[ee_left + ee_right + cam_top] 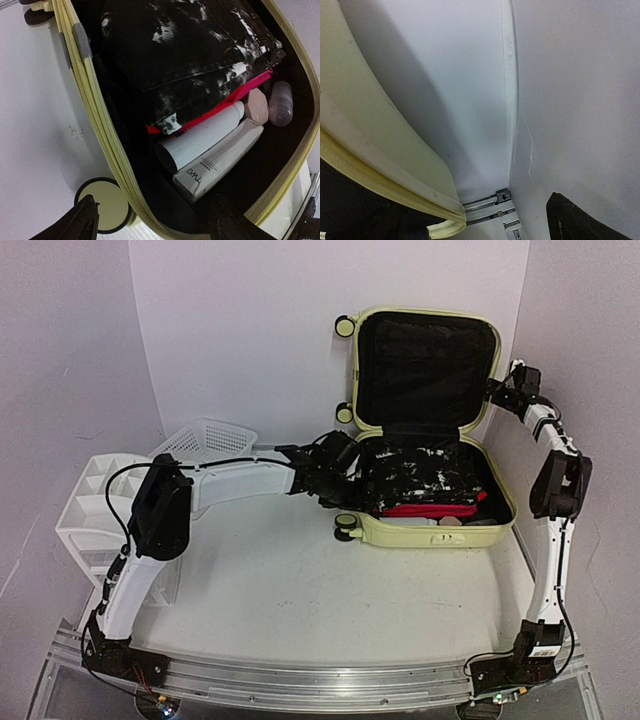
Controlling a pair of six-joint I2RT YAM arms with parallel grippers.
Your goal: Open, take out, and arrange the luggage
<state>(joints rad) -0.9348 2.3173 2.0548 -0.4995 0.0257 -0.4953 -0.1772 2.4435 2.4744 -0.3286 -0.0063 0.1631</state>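
Note:
The pale yellow luggage lies open on the table, its lid standing upright and showing black lining. Inside lie a black-and-white garment, a red item, a white bottle and a white tube. My left gripper is open and empty at the base's left rim, its fingers straddling the rim near a cream wheel. My right gripper is beside the lid's right edge. Both of its fingers show, one dark against the black lining, the other set far to the side and touching nothing.
A white mesh basket and a white drawer organiser stand at the left, behind my left arm. A small clear bottle and a pinkish item lie in the suitcase's corner. Walls close in at the back and right.

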